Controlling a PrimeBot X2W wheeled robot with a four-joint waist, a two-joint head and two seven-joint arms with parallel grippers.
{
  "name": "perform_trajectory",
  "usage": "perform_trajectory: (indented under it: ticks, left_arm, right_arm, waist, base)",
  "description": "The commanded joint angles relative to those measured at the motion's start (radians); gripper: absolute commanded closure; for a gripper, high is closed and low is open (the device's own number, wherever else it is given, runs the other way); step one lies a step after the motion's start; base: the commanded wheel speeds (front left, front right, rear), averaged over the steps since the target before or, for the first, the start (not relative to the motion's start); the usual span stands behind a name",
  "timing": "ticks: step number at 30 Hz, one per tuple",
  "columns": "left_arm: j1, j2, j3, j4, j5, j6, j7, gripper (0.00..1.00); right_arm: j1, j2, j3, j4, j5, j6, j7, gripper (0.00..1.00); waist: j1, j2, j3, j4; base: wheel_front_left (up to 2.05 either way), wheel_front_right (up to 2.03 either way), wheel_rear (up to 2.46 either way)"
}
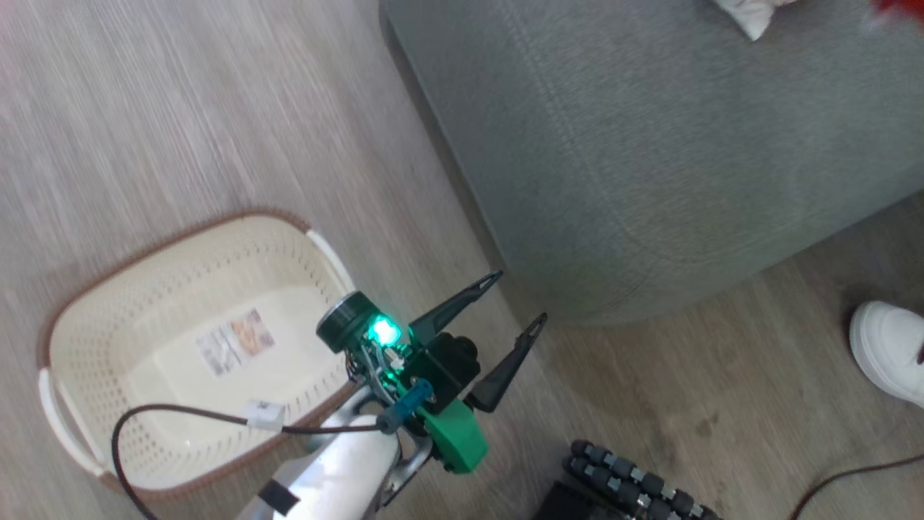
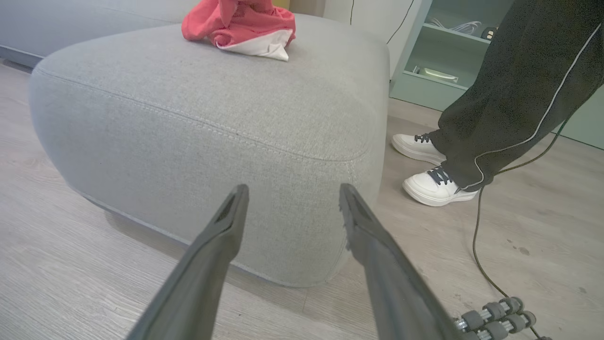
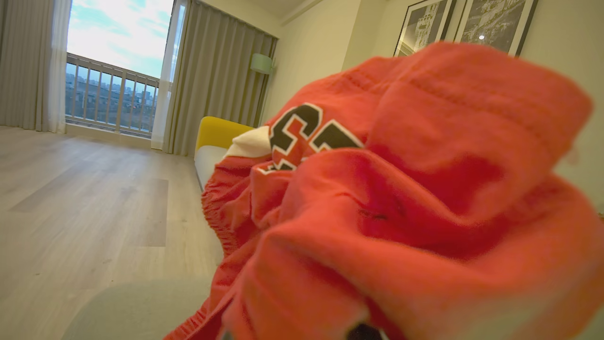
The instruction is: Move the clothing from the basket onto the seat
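Wood-grain flooring lies under everything. Beside the seat (image 1: 650, 144) stands a person, a white shoe (image 1: 888, 354) at the head view's right edge; the left wrist view shows both shoes (image 2: 439, 186), dark trouser legs, a thin cable on the floor and a pale green shelf unit (image 2: 439, 52) behind. A black roller wheel (image 1: 635, 480) sits low in the head view. The basket (image 1: 180, 231) rests on the floor just left of the seat, cream and perforated with a brown rim, only its label sticker inside. The left gripper (image 1: 520, 296) hangs between basket and seat with its fingers spread wide and nothing in them; in its own view (image 2: 292, 189) they point at the seat's rounded front corner (image 2: 212, 132). One red garment (image 2: 238, 26), crumpled with a white panel showing, lies on the seat's top toward the far edge; the head view catches its white tip (image 1: 751, 18) and, in the corner, a red blur (image 1: 899, 11) too smeared to identify. The logo garment (image 3: 401, 189), bright red with dark white-edged letters, bunches against the right wrist camera above the seat (image 3: 132, 307). It covers the right gripper's fingers, which are closed narrow on it. That view also has a yellow chair (image 3: 219, 134), curtains, a balcony window and framed pictures (image 3: 495, 19).
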Motion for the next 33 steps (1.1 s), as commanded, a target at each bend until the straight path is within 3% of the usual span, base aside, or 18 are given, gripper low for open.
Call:
perform_trajectory:
  ticks: [1, 9, 12, 15, 22, 33]
  left_arm:
    - [-0.037, 0.001, 0.021, -0.028, 0.015, -0.007, -0.005, 0.0]
    - [-0.08, 0.021, 0.019, -0.024, 0.038, -0.008, -0.005, 0.0]
    - [-0.088, 0.025, 0.013, -0.03, 0.043, -0.004, -0.005, 0.0]
    - [-0.092, 0.023, 0.013, -0.046, 0.043, 0.006, -0.005, 0.0]
    - [-0.107, 0.027, 0.004, -0.066, 0.05, 0.023, -0.005, 0.0]
    - [-0.118, 0.043, 0.016, -0.088, 0.048, 0.059, -0.005, 0.0]
  right_arm:
    - [-0.046, -0.06, -0.014, -0.006, 0.01, 0.0, -0.006, 1.0]
    - [-0.248, -0.179, -0.048, 0.154, 0.07, 0.0, -0.006, 1.0]
    - [-0.32, -0.183, -0.085, 0.245, 0.13, 0.0, -0.006, 1.0]
    - [-0.363, -0.211, -0.082, 0.305, 0.109, 0.0, -0.006, 1.0]
    - [-0.439, -0.228, -0.129, 0.404, 0.078, 0.0, -0.006, 1.0]
    - [-0.496, -0.193, -0.132, 0.593, 0.03, 0.0, -0.006, 1.0]
  waist:
    - [-0.0003, 0.0, 0.062, 0.026]
    - [-0.0003, 0.0, 0.165, 0.065]
    - [-0.0003, 0.0, 0.196, 0.079]
    - [-0.0003, 0.0, 0.224, 0.101]
    - [-0.0003, 0.0, 0.28, 0.157]
    - [-0.0003, 0.0, 0.34, 0.216]
  base:
    - [0.0, 0.0, 0.0]
    - [0.0, 0.0, 0.0]
    - [0.0, 0.0, 0.0]
    - [0.0, 0.0, 0.0]
    - [0.0, 0.0, 0.0]
    - [0.0, 0.0, 0.0]
